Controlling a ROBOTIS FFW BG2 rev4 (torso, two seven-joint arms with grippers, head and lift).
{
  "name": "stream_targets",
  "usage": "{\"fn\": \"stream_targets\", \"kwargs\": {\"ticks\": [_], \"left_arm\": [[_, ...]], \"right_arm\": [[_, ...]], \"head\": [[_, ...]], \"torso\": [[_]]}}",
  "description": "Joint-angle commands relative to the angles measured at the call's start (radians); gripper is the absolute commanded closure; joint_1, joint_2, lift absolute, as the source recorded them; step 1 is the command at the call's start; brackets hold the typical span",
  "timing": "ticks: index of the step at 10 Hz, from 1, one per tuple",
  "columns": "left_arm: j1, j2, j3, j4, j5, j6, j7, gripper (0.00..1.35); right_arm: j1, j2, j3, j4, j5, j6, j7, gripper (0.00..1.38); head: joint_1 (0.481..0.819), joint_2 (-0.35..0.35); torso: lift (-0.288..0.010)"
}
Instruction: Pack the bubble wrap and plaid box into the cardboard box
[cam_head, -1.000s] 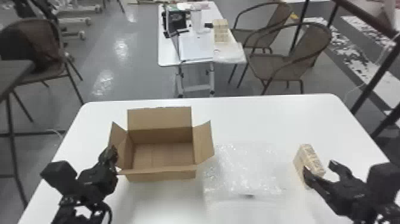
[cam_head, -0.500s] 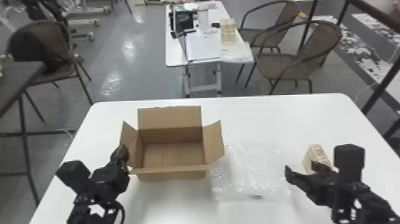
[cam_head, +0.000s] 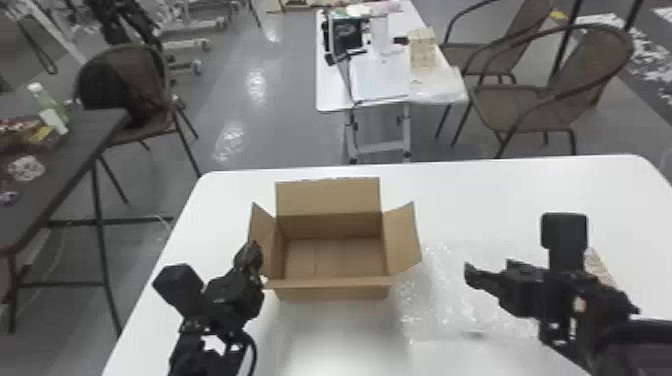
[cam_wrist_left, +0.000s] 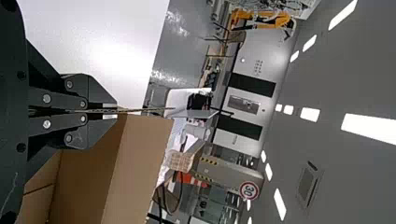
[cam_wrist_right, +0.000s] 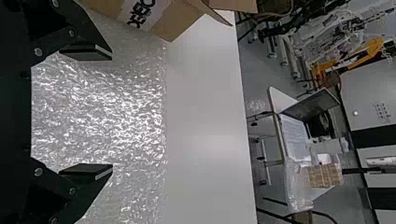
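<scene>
Away from the pale plaid box, the robot's right gripper has swung inward over the clear, crinkled bubble wrap, fingers spread and empty. Over on the left, the left gripper has its fingers pinched on a side flap of the open brown cardboard box. Wrap and plaid box both lie outside it on the white table.

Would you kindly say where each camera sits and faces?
Head view: on the robot's head, facing forward, down at the table; both arms show.
Left wrist view: left wrist, facing over the box; left gripper shows.
Right wrist view: right wrist, facing over the bubble wrap; right gripper shows.
Both wrist views share the box.
</scene>
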Motion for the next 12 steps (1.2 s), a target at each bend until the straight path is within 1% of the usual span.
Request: {"fn": "stream_targets", "kwargs": {"ticks": [1, 2, 4, 8, 9, 10, 11, 12], "left_arm": [[-0.001, -0.003, -0.006, 0.003, 0.003, 0.000, 0.000, 1.21], [0.000, -0.003, -0.006, 0.003, 0.009, -0.003, 0.000, 1.21], [-0.001, -0.003, -0.013, 0.003, 0.013, -0.006, 0.000, 1.21], [-0.015, -0.003, -0.029, 0.014, 0.015, -0.008, 0.000, 1.21], [-0.018, -0.003, -0.032, 0.017, 0.018, -0.011, 0.000, 1.21], [-0.018, -0.003, -0.032, 0.018, 0.019, -0.014, 0.000, 1.21], [-0.018, -0.003, -0.032, 0.018, 0.023, -0.015, 0.000, 1.21], [-0.018, -0.003, -0.033, 0.018, 0.023, -0.017, 0.000, 1.21]], "right_arm": [[-0.022, 0.007, 0.010, -0.001, 0.007, 0.064, -0.045, 0.42], [-0.042, 0.007, 0.010, 0.022, -0.002, 0.093, -0.072, 0.42], [-0.109, 0.006, 0.010, 0.129, -0.011, 0.115, -0.074, 0.42], [-0.221, 0.007, 0.026, 0.327, -0.072, 0.113, -0.072, 0.42], [-0.231, 0.007, 0.033, 0.344, -0.074, 0.119, -0.072, 0.42], [-0.231, 0.007, 0.035, 0.347, -0.077, 0.121, -0.072, 0.48], [-0.231, 0.007, 0.035, 0.349, -0.078, 0.124, -0.072, 0.60], [-0.231, 0.007, 0.035, 0.350, -0.078, 0.139, -0.072, 0.57]], "head": [[0.695, 0.189], [0.695, 0.186], [0.695, 0.178], [0.695, 0.171], [0.695, 0.175], [0.695, 0.180], [0.695, 0.181], [0.695, 0.183]], "torso": [[-0.044], [-0.044], [-0.044], [-0.044], [-0.044], [-0.044], [-0.044], [-0.044]]}}
